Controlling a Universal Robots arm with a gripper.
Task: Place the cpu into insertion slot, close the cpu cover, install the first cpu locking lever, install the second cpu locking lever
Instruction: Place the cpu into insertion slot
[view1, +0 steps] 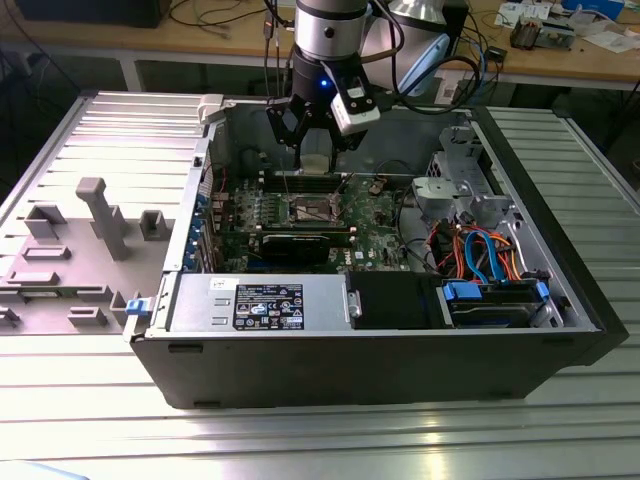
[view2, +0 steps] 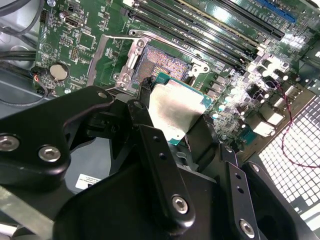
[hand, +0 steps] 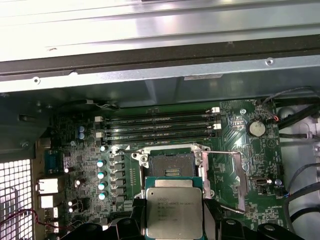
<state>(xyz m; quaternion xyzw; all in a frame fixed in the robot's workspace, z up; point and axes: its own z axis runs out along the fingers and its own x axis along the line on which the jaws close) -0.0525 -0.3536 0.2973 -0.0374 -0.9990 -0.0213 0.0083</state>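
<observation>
The gripper (view2: 175, 112) is clamped on the cpu (hand: 174, 212), its black fingers (view2: 142, 97) pressing on two opposite edges and spread only as wide as the chip. The cpu is a flat square with a dull silver-grey metal top and a thin teal-green rim. It hangs level in the air, above and just to one side of the slot (hand: 170, 165), touching nothing but the fingers.

The slot lies uncovered: a square with a dark, brownish-gold centre, framed by bright silver metal and ringed by green board (view1: 380, 225). The cover (hand: 239, 180), a thin silver plate, is swung away at one side of the slot, with a bent wire lever (hand: 226, 152) beside it. Long black memory sticks (hand: 160, 127) run in parallel rows just past the slot, and a round silver coin cell (hand: 256, 128) sits near them.

In the exterior view the arm (view1: 328, 25) comes straight down into the open black case (view1: 400, 360) near its far wall. Its wrist is upright and the black jointed fingers point down over the board
</observation>
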